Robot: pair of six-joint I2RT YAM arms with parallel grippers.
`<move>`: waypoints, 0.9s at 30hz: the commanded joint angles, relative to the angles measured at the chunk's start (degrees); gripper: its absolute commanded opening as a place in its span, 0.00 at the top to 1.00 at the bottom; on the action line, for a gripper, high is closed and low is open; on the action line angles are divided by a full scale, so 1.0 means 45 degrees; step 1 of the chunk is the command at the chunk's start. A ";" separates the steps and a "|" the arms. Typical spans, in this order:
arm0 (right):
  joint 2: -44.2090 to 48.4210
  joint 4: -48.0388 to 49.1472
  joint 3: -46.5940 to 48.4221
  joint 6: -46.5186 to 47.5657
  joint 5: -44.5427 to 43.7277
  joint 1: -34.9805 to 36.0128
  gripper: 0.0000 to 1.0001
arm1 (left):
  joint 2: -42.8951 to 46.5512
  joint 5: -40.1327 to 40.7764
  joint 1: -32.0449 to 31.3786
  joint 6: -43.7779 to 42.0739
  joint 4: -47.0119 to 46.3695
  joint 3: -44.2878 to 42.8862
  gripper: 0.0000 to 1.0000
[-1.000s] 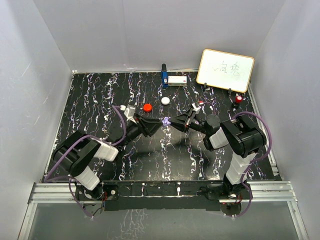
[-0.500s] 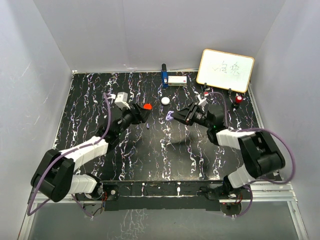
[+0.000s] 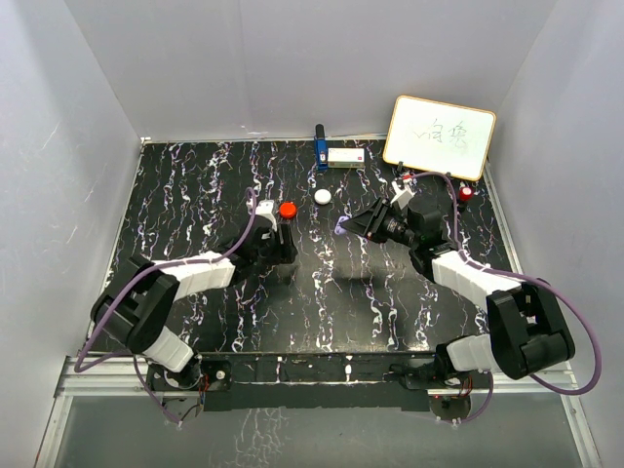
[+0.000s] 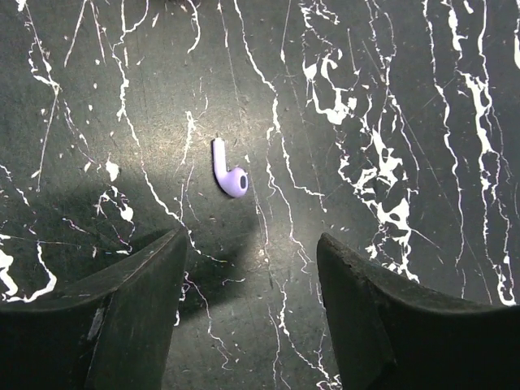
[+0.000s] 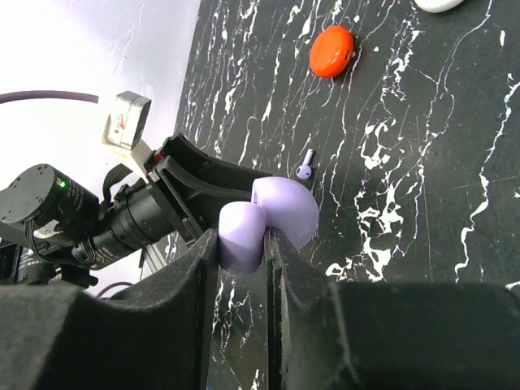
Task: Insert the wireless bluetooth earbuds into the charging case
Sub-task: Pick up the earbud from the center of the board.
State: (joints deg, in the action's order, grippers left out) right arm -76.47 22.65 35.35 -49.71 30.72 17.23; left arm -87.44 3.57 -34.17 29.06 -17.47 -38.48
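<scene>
A small lavender earbud [image 4: 230,173] with a short stem lies on the black marbled table, alone, just ahead of my left gripper [image 4: 252,244]. That gripper is open and empty, with its jaws set wide on either side of the earbud's line. The earbud also shows in the right wrist view [image 5: 305,170]. My right gripper [image 5: 244,244] is shut on the lavender charging case [image 5: 284,207], whose lid stands open, held above the table. In the top view the case [image 3: 338,227] sits right of my left gripper [image 3: 283,241].
A round red pod [image 3: 288,209] and a round white pod [image 3: 323,196] lie behind the grippers. A whiteboard [image 3: 439,136], a blue item [image 3: 321,148], a white box [image 3: 346,156] and a small red object [image 3: 466,193] stand at the back.
My left gripper has left the case at the table's middle, swung out left, and come back low over the earbud. My right gripper has carried the case a little to the right.
</scene>
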 commanded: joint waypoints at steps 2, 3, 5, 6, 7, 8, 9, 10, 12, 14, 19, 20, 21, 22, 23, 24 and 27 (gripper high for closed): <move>0.0212 0.0165 0.0157 0.0461 -0.0193 -0.0002 1.00 | -0.0177 0.0305 -0.0025 -0.0079 -0.0418 0.0018 0.36; 0.0215 0.0171 0.0138 0.0447 -0.0189 -0.0004 1.00 | -0.0269 0.0300 -0.0023 -0.0099 -0.0524 0.0009 0.36; 0.0215 0.0203 0.0098 0.0432 -0.0192 -0.0002 1.00 | -0.0489 0.0301 -0.0023 -0.0138 -0.0591 -0.0003 0.36; 0.0210 0.0225 0.0091 0.0438 -0.0204 -0.0002 1.00 | -0.0584 0.0288 -0.0023 -0.0162 -0.0695 -0.0004 0.36; 0.0198 0.0252 0.0085 0.0432 -0.0205 -0.0002 1.00 | -0.0703 0.0264 -0.0023 -0.0168 -0.0764 -0.0031 0.36; 0.0196 0.0258 0.0075 0.0422 -0.0201 -0.0002 1.00 | -0.0798 0.0246 -0.0023 -0.0168 -0.0862 -0.0051 0.36; 0.0179 0.0271 0.0076 0.0418 -0.0205 -0.0004 1.00 | -0.0910 0.0190 -0.0026 -0.0168 -0.0921 -0.0066 0.36; 0.0176 0.0277 0.0081 0.0422 -0.0198 -0.0002 1.00 | -0.1020 0.0159 -0.0026 -0.0164 -0.0980 -0.0099 0.36; 0.0154 0.0284 0.0073 0.0422 -0.0202 -0.0002 1.00 | -0.1229 0.0084 -0.0023 -0.0154 -0.1114 -0.0159 0.36; 0.0142 0.0297 0.0056 0.0413 -0.0203 -0.0002 1.00 | -0.1401 0.0034 -0.0023 -0.0134 -0.1284 -0.0196 0.36; 0.0098 0.0351 0.0018 0.0385 -0.0225 -0.0005 1.00 | -0.1763 -0.0280 -0.0023 -0.0067 -0.1442 -0.0517 0.36; 0.0098 0.0373 0.0022 0.0379 -0.0225 -0.0002 1.00 | -0.1851 -0.0376 -0.0048 -0.0039 -0.1438 -0.0576 0.36; 0.0081 0.0385 0.0033 0.0366 -0.0220 -0.0002 1.00 | -0.1931 -0.0444 -0.0058 0.0013 -0.1474 -0.0637 0.36; 0.0081 0.0394 0.0022 0.0376 -0.0215 -0.0002 1.00 | -0.2014 -0.0477 -0.0088 0.0040 -0.1486 -0.0691 0.36; 0.0064 0.0398 0.0016 0.0383 -0.0214 -0.0002 1.00 | -0.2097 -0.0508 -0.0109 0.0060 -0.1490 -0.0749 0.36; 0.0060 0.0418 0.0005 0.0383 -0.0224 -0.0002 1.00 | -0.2137 -0.0504 -0.0153 0.0082 -0.1488 -0.0778 0.36; 0.0052 0.0447 0.0000 0.0377 -0.0242 -0.0008 1.00 | -0.2242 -0.0557 -0.0297 0.0143 -0.1509 -0.0881 0.36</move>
State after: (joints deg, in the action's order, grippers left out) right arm -76.47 21.19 35.24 -48.34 30.24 17.23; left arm -96.42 2.52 -34.46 29.19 -25.61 -41.17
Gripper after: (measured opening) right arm 0.227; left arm 0.634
